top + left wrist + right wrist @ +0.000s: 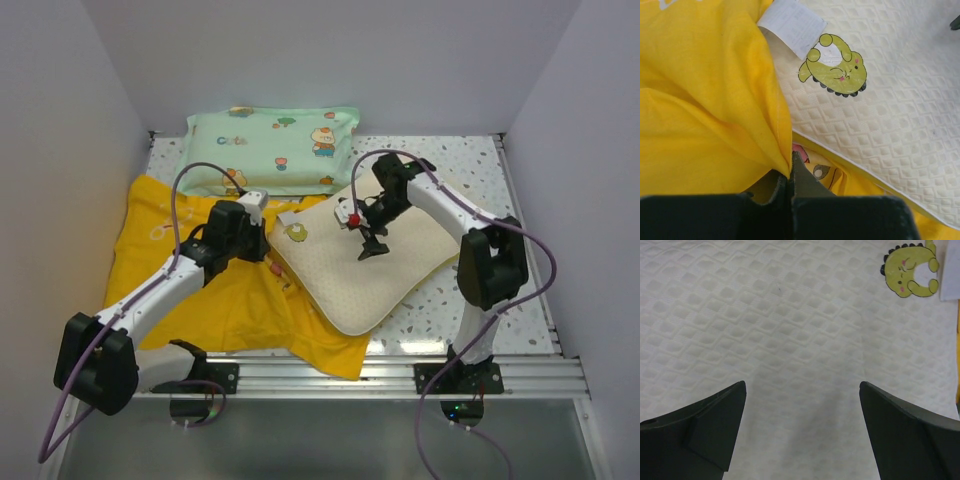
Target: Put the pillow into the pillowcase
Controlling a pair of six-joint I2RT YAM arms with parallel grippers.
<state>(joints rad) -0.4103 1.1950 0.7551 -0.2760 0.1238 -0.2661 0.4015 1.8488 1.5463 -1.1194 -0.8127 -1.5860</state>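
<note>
The cream-white textured pillow (370,265) lies flat at the table's middle, its left edge on the yellow pillowcase (200,290). Its green cartoon patch (836,66) and white label (791,24) show in the left wrist view. My left gripper (790,162) is shut on a fold of the pillowcase's (700,115) edge, right beside the pillow's (890,110) yellow-banded side. My right gripper (373,248) is open and empty, hovering just above the pillow's (800,330) middle; in the right wrist view it (802,390) faces the quilted surface, with the patch (910,270) at the far right.
A mint-green cartoon-print pillow (272,148) lies at the back of the speckled table (470,160). White walls close in the left, back and right. A metal rail (400,372) runs along the near edge by the arm bases.
</note>
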